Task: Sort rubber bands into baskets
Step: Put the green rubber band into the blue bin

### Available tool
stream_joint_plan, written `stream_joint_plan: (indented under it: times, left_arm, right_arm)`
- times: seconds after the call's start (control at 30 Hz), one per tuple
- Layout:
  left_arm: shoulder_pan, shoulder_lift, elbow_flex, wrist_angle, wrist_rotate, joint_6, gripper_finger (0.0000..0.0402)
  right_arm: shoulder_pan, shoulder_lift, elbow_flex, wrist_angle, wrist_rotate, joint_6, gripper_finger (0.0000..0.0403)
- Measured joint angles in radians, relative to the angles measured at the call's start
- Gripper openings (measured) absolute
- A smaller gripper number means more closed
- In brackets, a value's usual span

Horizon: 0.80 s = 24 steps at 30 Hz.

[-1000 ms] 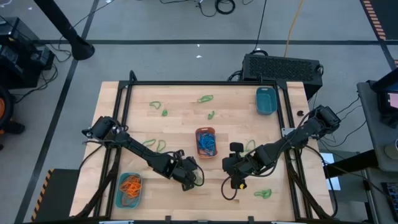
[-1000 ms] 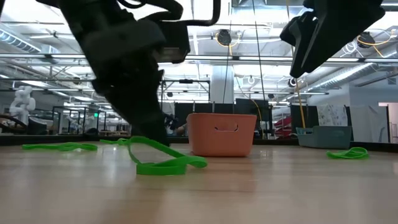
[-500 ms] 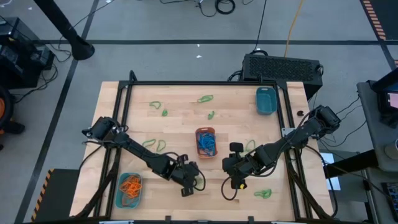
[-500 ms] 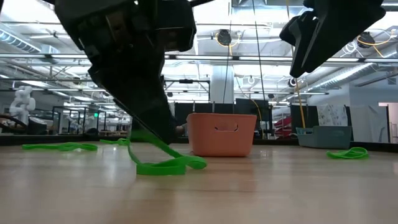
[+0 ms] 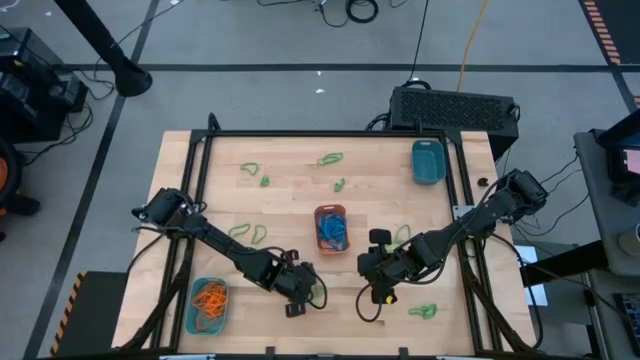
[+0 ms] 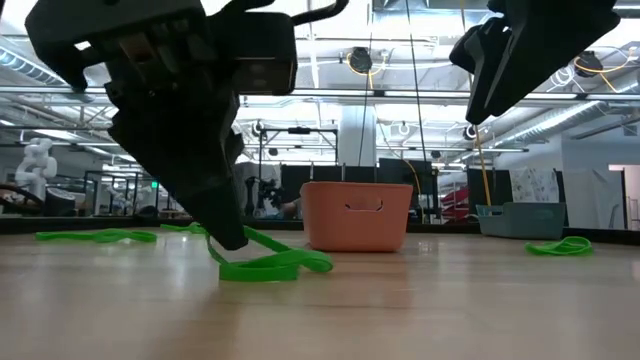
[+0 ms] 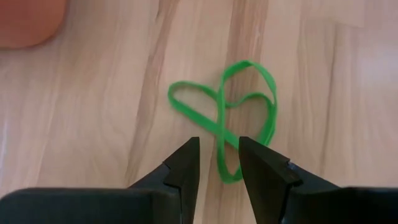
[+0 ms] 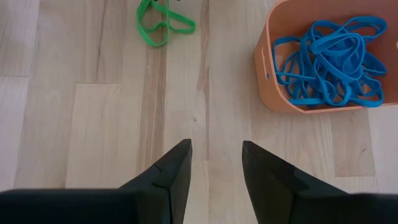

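I see one basket (image 5: 331,227) mid-worktop (image 5: 290,190), holding bands (image 8: 329,53). Another basket (image 5: 427,161) sits far right; a third basket (image 5: 208,305) near left.

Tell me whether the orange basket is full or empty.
Partly full: the orange basket holds a tangled pile of blue rubber bands, seen in the right wrist view.

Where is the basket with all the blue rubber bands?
In the high view, the orange basket holding the blue rubber bands sits near the middle of the wooden table, between the left end effector and right end effector.
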Motion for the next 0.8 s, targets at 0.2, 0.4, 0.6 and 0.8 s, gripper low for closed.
stream_joint_plan:
  times: [0.2,0.4,0.6,0.8]
  left_arm:
    - [0.000,-0.001,0.000,-0.022,-0.002,-0.014,0.0101]
    - [0.000,-0.001,0.000,-0.022,-0.006,-0.008,0.0030]
    - [-0.005,-0.001,0.000,-0.021,-0.039,0.020,0.0008]
    - [-0.022,-0.027,0.004,-0.025,-0.110,0.067,0.0004]
  right_arm:
    - [0.000,0.000,0.000,0.001,0.000,0.000,0.0135]
    - [0.000,0.000,0.000,0.000,0.000,0.000,0.0135]
    - [0.000,0.000,0.000,0.001,0.000,-0.001,0.0135]
    - [-0.001,0.000,0.000,0.013,0.006,-0.007,0.0135]
